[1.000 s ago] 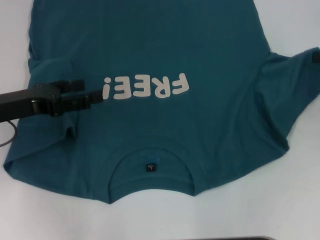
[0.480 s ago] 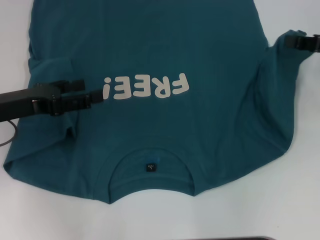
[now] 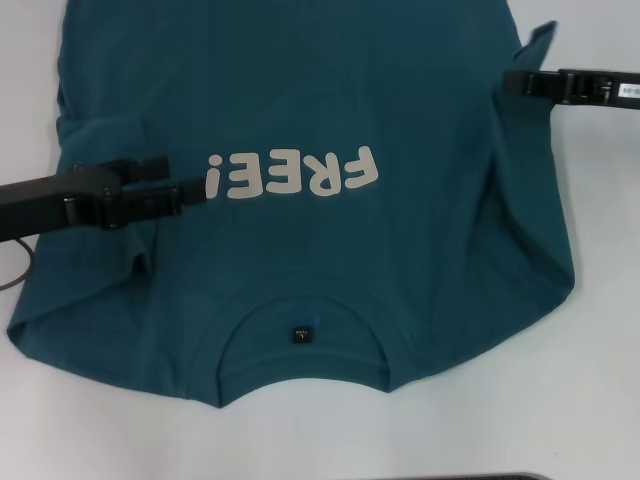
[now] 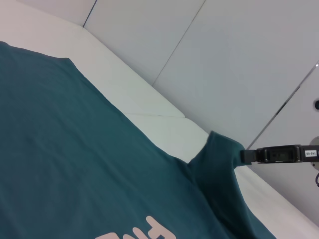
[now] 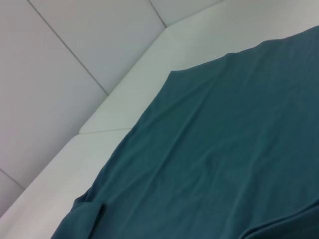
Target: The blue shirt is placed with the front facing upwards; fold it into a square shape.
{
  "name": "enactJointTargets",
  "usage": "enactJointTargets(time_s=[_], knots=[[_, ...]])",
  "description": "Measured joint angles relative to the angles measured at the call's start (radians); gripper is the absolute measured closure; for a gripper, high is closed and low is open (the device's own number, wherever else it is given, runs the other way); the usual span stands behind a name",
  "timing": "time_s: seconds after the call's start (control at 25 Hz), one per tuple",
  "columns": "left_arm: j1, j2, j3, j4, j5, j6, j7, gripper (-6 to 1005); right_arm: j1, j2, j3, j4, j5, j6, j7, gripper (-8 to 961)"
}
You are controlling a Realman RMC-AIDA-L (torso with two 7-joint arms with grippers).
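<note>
1. Gripping the right sleeve, the right gripper (image 3: pixel 512 84) is pinched tight on the dark teal-blue cotton T-shirt (image 3: pixel 330 250), apparently to fold it inward.
2. Left gripper (image 3: pixel 196 192) rests on the already folded sleeve; whether its jaws are parted is unclear.
3. Shirt lies front-up on the white table (image 3: pixel 560 400), its "FREE!" print between both jaws.

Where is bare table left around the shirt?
Bare table lies in front of the blue shirt collar, and a strip beyond each sleeve. Crowded: left gripper over the print, right gripper lifting the sleeve.
</note>
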Motion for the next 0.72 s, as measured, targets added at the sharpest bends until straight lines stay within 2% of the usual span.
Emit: enactJointTargets(time_s=[0.44, 0.56, 0.72], knots=[[-0.001, 0.006, -0.003, 0.023, 0.002, -0.015, 0.006, 91, 0.049, 0.018, -0.068, -0.066, 0.009, -0.035, -0.027, 778], [-0.001, 0.008, -0.003, 0.026, 0.002, -0.016, 0.007, 91, 0.044, 0.016, -0.073, -0.061, 0.03, -0.035, -0.027, 544], [-0.002, 0.008, -0.002, 0.027, 0.002, -0.015, 0.007, 91, 0.018, 0.0, -0.067, -0.056, 0.043, -0.038, -0.028, 346]])
